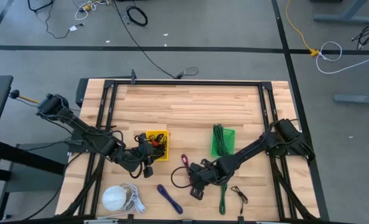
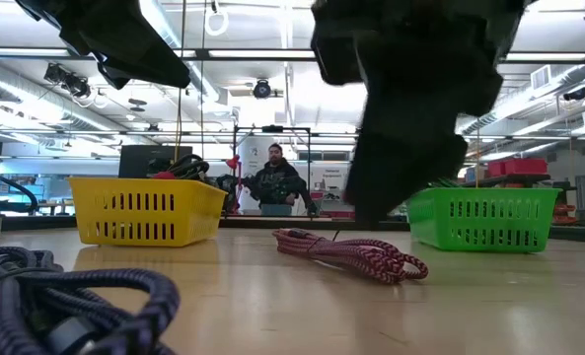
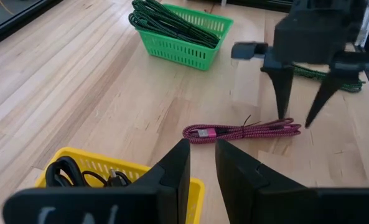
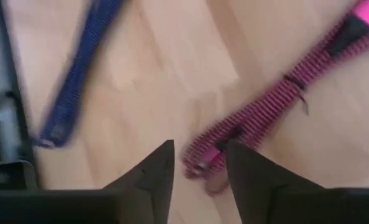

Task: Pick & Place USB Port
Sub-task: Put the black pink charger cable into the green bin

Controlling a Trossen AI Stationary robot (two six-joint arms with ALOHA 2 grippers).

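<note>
A magenta braided USB cable (image 1: 185, 162) lies bundled on the table between the two baskets; it also shows in the left wrist view (image 3: 240, 132) and the low view (image 2: 351, 254). My right gripper (image 4: 200, 163) is open and points down over the bundle's near end (image 4: 212, 155), one finger on each side of it, not touching as far as I can see. The same gripper shows in the left wrist view (image 3: 296, 121). My left gripper (image 3: 203, 158) is open, holds nothing, and hovers by the yellow basket (image 1: 156, 144), which holds black cables (image 3: 78, 171).
A green basket (image 1: 223, 141) holds green cables. On the near part of the table lie a blue cable (image 1: 170, 199), a green cable (image 1: 223, 198), a small black cable (image 1: 239, 195) and a white round object with a white cord (image 1: 117, 198). A person (image 2: 275, 179) sits beyond the far edge.
</note>
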